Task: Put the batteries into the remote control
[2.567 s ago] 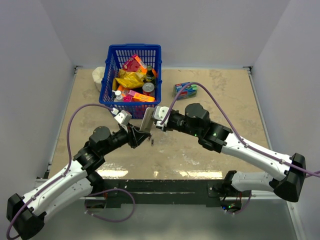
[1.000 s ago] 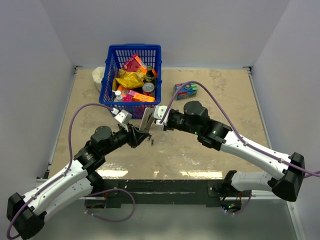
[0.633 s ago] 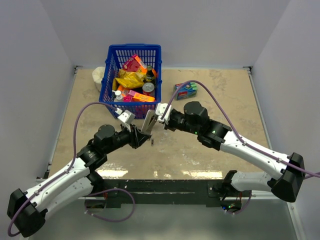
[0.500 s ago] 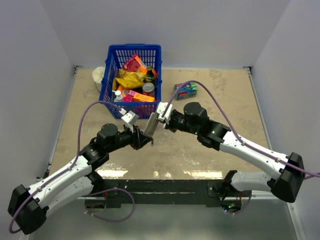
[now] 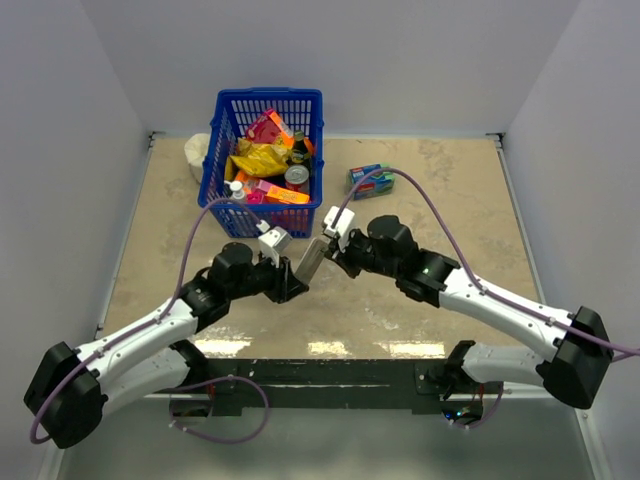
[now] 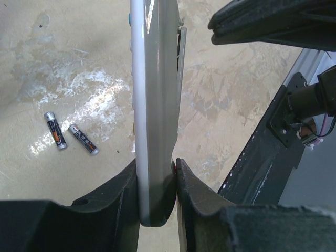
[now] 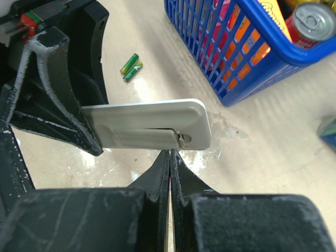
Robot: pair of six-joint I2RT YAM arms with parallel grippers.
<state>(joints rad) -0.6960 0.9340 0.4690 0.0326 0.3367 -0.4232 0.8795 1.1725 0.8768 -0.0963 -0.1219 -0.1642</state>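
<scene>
My left gripper (image 6: 156,178) is shut on the lower end of the grey remote control (image 6: 155,100) and holds it edge-up above the table. In the right wrist view the remote control (image 7: 152,123) shows its back, with the small cover (image 7: 147,138) slightly lifted at one edge. My right gripper (image 7: 170,153) is shut and empty, its tips touching the remote's edge just under the cover. Two dark batteries (image 6: 55,137) (image 6: 84,139) lie side by side on the table left of the remote. In the top view the remote (image 5: 311,261) hangs between the left gripper (image 5: 293,283) and the right gripper (image 5: 333,256).
A blue basket (image 5: 268,95) full of packets and cans stands at the back. A blue-green box (image 5: 371,180) lies to its right. A pair of bright-green sticks (image 7: 131,65) lies on the table near the basket. A white lump (image 5: 197,155) sits left of the basket.
My left arm has reached further right and lowered the remote to a flatter tilt. My right gripper has drawn back right and down, staying at the remote's upper end.
</scene>
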